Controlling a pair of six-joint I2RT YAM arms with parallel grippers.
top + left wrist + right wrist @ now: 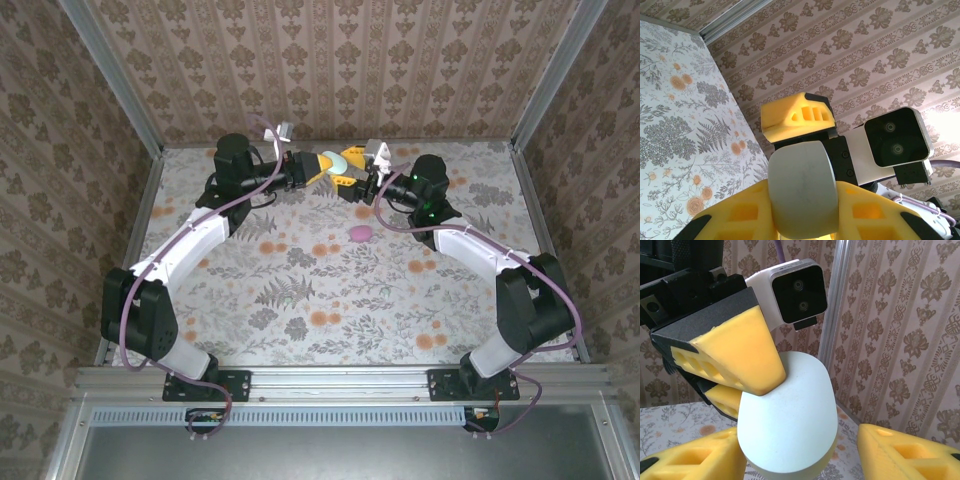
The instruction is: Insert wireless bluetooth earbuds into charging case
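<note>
- right now, your left gripper (pixel 800 212) is clamped on the mint case (pixel 790 410) and holds it up off the floral table (pixel 300 290), near the far wall where the two arms meet.
- in the right wrist view, its yellow pads (pixel 740 355) press on the upper part of the case, and the case looks shut.
- your right gripper (pixel 799 440) stands with its jaws parted around the case's free end. one finger sits just beside the case, the other is clear of it, and it grips nothing.
- the pink oval case (pixel 360 233) lies on the table, nearer the grippers than the arm bases, close beside your right arm.
</note>
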